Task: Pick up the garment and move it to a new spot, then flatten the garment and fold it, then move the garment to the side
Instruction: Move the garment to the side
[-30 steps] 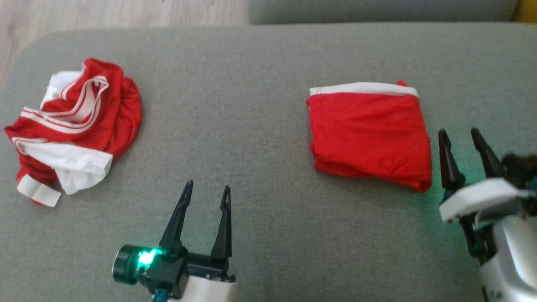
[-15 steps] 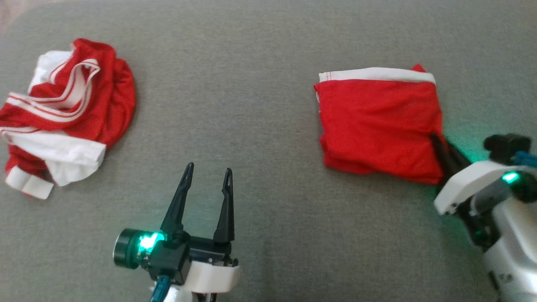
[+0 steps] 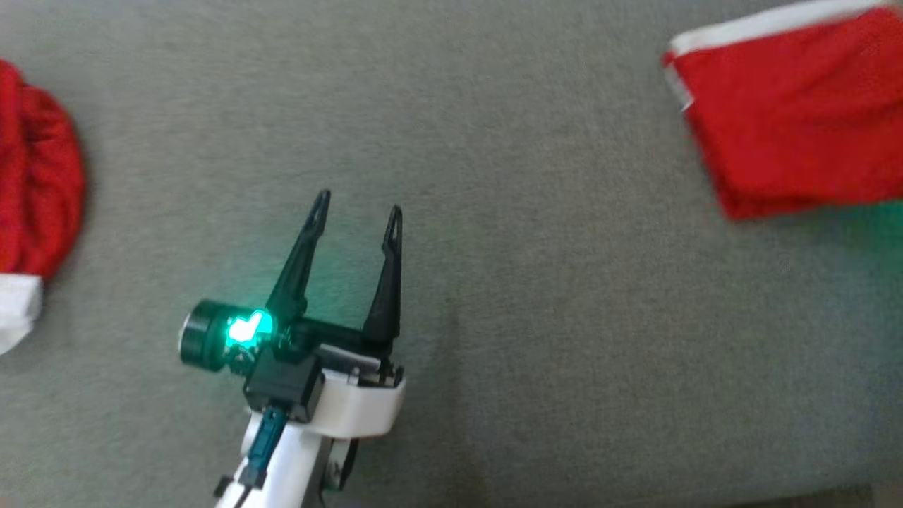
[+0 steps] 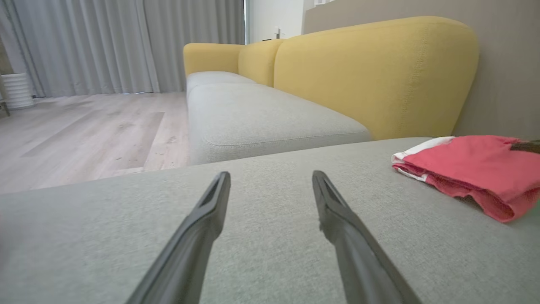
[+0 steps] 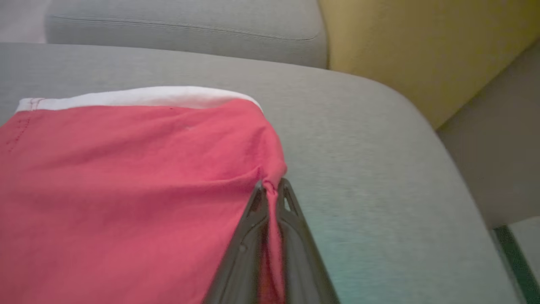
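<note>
On grey seat cushion (image 3: 529, 296), upper right of head view: folded red garment (image 3: 790, 120), white band along far edge. In right wrist view, right hand (image 5: 270, 188) clenched on garment's near right corner, red fabric pinched between fingertips. In head view, left hand (image 3: 359, 202) released, fingers spread, over bare cushion, well apart from red garment. At left edge of head view: crumpled red-and-white clothing (image 3: 32, 162). Beyond cushion in left wrist view: yellow sofa backrest (image 4: 371, 71).
</note>
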